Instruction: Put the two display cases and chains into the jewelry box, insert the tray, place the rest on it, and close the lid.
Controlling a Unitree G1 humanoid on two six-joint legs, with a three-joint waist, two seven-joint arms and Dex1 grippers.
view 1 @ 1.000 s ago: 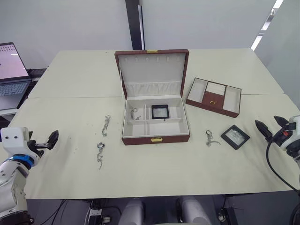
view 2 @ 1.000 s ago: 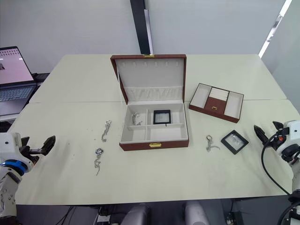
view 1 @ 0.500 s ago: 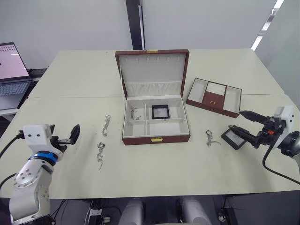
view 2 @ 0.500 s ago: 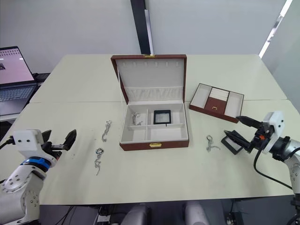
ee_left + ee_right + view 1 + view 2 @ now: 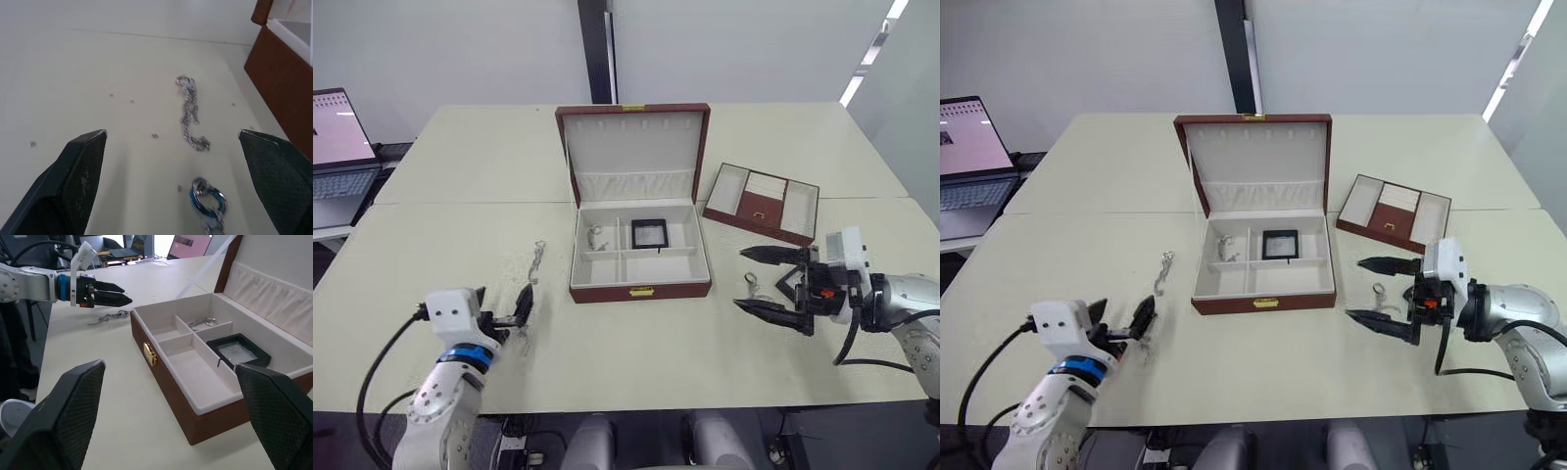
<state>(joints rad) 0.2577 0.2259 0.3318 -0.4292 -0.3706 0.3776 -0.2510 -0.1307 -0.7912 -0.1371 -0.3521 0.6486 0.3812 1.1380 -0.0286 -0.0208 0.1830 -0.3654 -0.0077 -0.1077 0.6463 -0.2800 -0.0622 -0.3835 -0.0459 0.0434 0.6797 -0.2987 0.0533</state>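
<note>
no legible text, labels, brand marks or numbers anywhere; laptop screen (image 5: 969,127) too blurred

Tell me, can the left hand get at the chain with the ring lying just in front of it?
Probably yes. The left hand is open, and the chain lies on bare table between its fingers, with nothing in the way.

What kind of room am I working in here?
Probably an office or lab test area: plain cream tables pushed together, an open laptop on a side desk, bare white walls, and a jewelry box laid out as a task.
</note>
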